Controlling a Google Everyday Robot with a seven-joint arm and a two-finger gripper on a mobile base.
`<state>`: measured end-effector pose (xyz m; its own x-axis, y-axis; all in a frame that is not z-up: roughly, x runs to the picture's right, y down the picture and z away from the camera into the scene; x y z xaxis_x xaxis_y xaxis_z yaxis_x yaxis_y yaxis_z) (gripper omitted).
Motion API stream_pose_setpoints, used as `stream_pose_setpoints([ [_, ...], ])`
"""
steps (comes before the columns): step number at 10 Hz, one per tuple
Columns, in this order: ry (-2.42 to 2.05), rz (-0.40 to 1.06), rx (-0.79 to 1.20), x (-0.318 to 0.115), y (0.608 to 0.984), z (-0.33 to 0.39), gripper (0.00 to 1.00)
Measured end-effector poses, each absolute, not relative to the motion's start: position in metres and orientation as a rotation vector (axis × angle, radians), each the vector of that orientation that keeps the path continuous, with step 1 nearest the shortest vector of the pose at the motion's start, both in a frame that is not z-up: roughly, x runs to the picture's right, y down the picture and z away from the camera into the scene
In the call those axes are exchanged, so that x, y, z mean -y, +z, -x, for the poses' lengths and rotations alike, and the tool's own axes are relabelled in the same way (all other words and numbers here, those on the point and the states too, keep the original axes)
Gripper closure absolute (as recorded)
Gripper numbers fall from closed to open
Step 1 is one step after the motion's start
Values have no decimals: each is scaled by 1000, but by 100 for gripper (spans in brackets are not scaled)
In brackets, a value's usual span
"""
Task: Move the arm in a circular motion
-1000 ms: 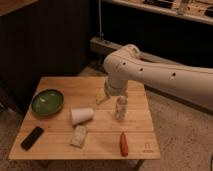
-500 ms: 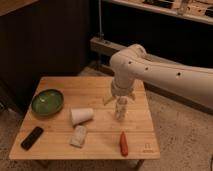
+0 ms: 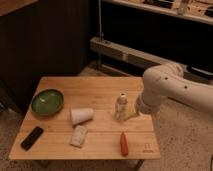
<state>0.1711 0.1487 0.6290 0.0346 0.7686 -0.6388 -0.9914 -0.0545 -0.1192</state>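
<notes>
- The arm (image 3: pixel 167 87) comes in from the right edge of the view. Its thick cream segment bends at a rounded elbow above the table's right end, then drops down and to the left.
- The gripper (image 3: pixel 130 114) hangs well above the right half of the table, its pale tip higher than the small white bottle (image 3: pixel 121 104). Whether the two touch cannot be made out, nor whether the gripper is spread or pressed together. It does not appear to be carrying anything.
- The bottle stands upright near the middle of the wooden table (image 3: pixel 100 87), a little right of centre.
- Left of it a white cup (image 3: pixel 81 115) lies on its side, and further left sits a green bowl (image 3: pixel 47 101).
- Along the near edge, from left to right: a dark flat handset (image 3: pixel 32 137), a pale packet (image 3: pixel 78 135) and a red-orange stick-shaped item (image 3: pixel 123 143) (perhaps a carrot or chilli).
- Judgement: nothing here needs picking up — the task is the motion itself, and the arm looks to be partway round a loop.
- The next move calls for a smooth curved sweep at a steady radius — with the tip higher than the bottle, swinging left at this height should pass above it, so curving away or lifting first seems unnecessary.
</notes>
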Motion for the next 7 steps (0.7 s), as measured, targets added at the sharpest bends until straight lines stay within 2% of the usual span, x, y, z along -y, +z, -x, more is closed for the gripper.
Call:
stream_pose_setpoints([
  [4, 1513, 727, -416, -228, 573, -148, 20],
  [7, 1433, 808, -315, -252, 554, -92, 20],
])
